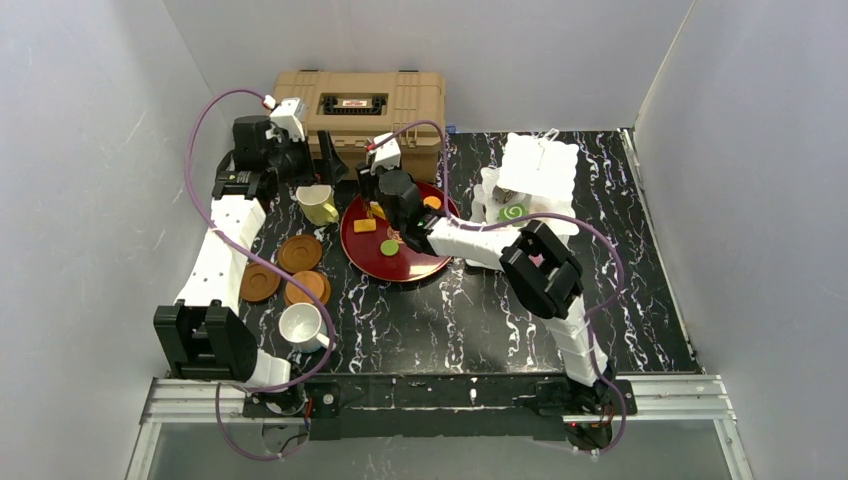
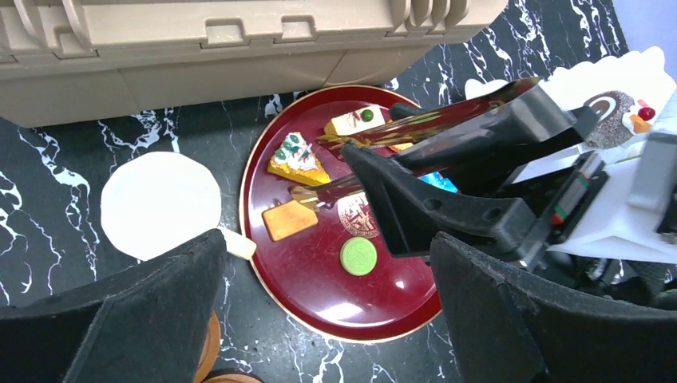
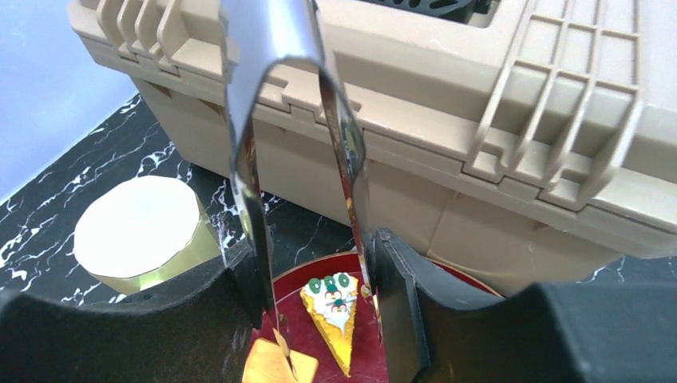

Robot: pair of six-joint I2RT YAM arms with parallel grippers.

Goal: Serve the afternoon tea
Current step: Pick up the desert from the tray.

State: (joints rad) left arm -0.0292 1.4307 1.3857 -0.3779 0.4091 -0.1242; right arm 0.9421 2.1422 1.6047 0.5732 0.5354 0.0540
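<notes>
As tongs [image 3: 254,136] straddle cake slice [image 3: 335,315], one tip hidden

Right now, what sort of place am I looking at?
Probably a robot test booth: plain white walls box in a marbled black table, two arms bolted to a metal rail, toy cakes on a tray.
</notes>
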